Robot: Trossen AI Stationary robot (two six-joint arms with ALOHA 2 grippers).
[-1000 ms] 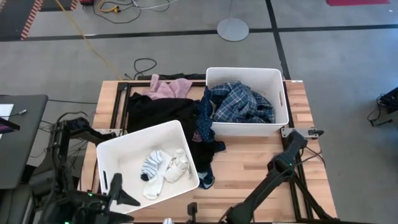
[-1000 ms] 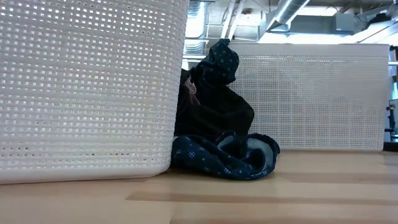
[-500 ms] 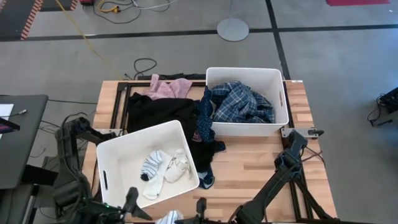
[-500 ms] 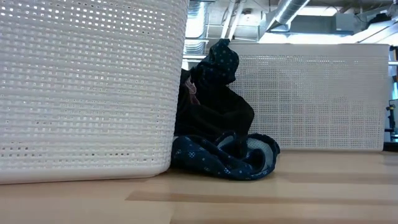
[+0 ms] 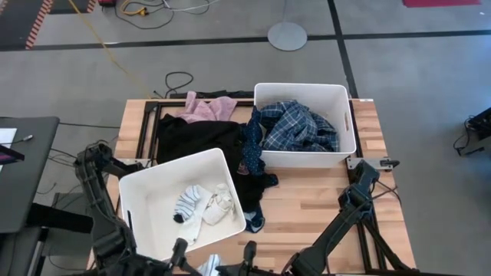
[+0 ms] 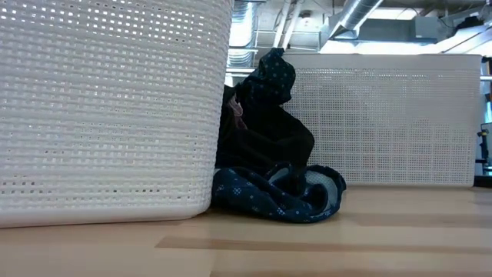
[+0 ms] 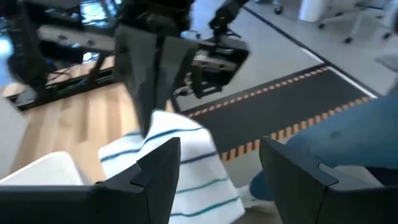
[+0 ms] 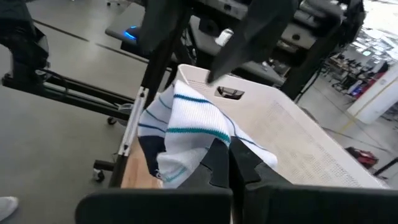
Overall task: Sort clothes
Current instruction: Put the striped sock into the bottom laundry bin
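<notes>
Right fingers [image 8: 229,163] clench a striped sock [image 8: 186,134]; left fingers [image 7: 221,168] spread beside it should close before right releases.

Wooden table with two bins and loose clothes

The table [image 5: 307,203] carried a near white bin [image 5: 153,188] and a far white bin [image 5: 303,92]. A large black garment [image 5: 192,138], pink garment [image 5: 209,107] and dark blue patterned piece [image 6: 277,192] lay directly on it between the bins.
</notes>
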